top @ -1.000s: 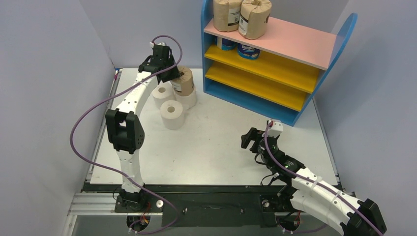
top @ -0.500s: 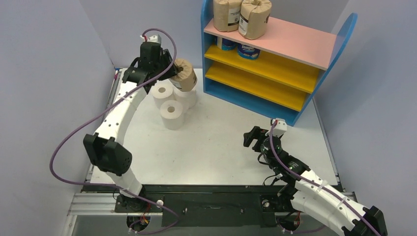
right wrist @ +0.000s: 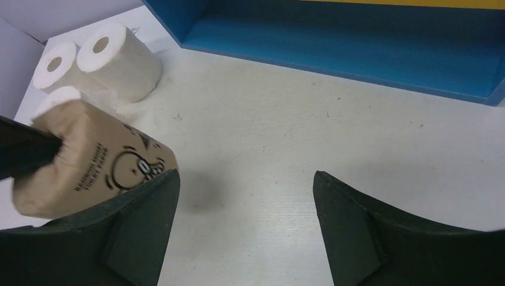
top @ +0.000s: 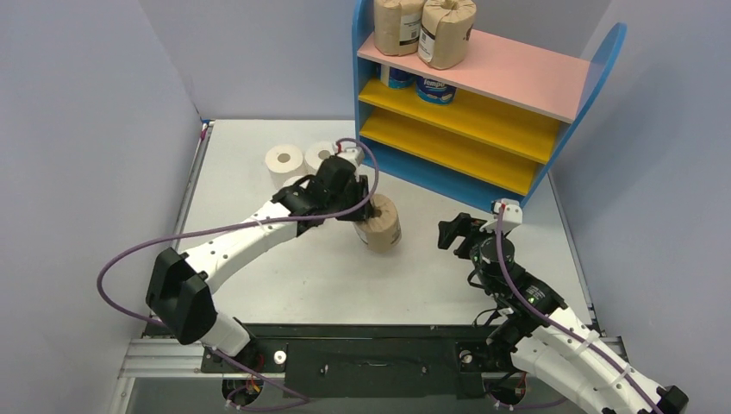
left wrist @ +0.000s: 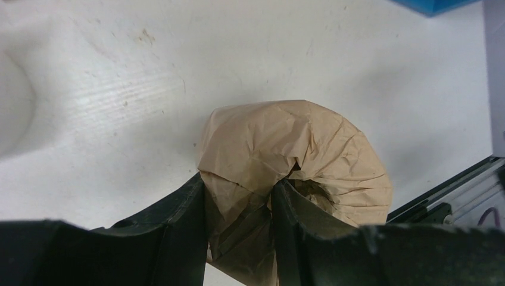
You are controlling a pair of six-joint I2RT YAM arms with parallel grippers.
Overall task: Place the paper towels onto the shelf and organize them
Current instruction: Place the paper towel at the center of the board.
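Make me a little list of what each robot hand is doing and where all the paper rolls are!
Left gripper: shut on the held brown-wrapped roll, one finger in its core, one outside
Right gripper: open, holding nothing
Pink top board: two brown-wrapped rolls
Upper yellow board: two blue-and-white rolls, one reading Tempo
Table: three plain white rolls, grouped together

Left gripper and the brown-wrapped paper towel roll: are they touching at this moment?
Touching. The left wrist view shows the left gripper pinching the brown-wrapped roll by its wall, with crumpled wrapper squeezed between both fingers.
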